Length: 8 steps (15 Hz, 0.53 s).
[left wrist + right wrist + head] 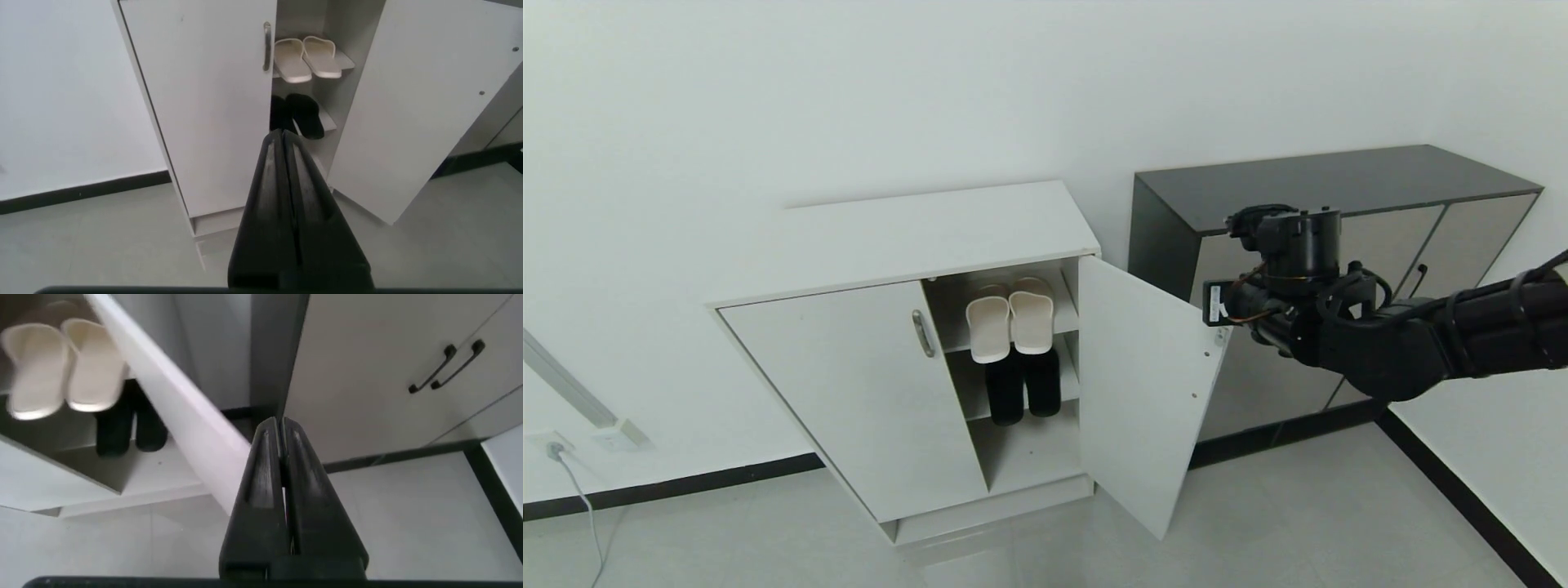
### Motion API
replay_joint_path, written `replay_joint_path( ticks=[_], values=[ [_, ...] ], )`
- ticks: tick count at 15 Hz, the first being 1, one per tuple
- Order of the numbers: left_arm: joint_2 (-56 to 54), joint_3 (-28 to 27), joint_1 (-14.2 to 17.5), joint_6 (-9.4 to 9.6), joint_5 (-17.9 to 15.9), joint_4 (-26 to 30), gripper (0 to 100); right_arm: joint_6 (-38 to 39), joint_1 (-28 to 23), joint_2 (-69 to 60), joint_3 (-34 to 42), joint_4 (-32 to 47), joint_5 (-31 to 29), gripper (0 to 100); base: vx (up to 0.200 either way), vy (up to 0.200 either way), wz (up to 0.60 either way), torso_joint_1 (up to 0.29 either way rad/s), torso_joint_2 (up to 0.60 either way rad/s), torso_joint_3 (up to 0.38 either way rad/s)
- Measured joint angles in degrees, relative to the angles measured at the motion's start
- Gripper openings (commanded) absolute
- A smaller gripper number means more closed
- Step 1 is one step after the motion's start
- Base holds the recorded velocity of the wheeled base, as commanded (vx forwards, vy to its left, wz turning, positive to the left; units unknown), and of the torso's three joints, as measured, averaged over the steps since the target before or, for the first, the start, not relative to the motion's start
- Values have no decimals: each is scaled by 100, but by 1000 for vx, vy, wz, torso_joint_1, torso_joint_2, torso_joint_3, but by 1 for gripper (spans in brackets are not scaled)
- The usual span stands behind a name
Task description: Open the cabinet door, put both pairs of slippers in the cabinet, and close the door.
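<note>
slippers are sitting inside the white cabinet (931, 229) now, both pairs of them. the white pair (1010, 322) is lying side by side on the upper shelf (1067, 321), ends poking out over its front edge. the black pair (1023, 392) is resting on the shelf just below, right under the white ones.

the cabinet's right door (1147, 384) is hanging wide open, swung out toward the dark cabinet (1339, 184) standing next to it along the wall. the left door (849, 384) is sitting flush and closed, its metal handle (923, 333) running upright near the inner edge.

over to the right hand (281, 429): it is hovering at the free edge of the open door, up near the top corner, in the gap between that door and the dark cabinet. its two fingers are pressing flat against each other, clenched on nothing. whether the tip is touching the door edge or just sitting beside it, i cannot tell.

the left hand (282, 139) is hanging well back from the cabinet, above the pale floor (1298, 523), pointing at the cabinet front roughly where the closed door is meeting the opening. its fingers are clamping together too, carrying nothing.
</note>
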Motion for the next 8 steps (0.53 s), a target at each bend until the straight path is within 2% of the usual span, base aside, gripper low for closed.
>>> replay_joint_path(
  ticks=[8],
  values=[
    [0,0,-1,0,-2,0,0,79,-210,567,-243,16,126,0,0,0,0,0,0,0]
  ],
)
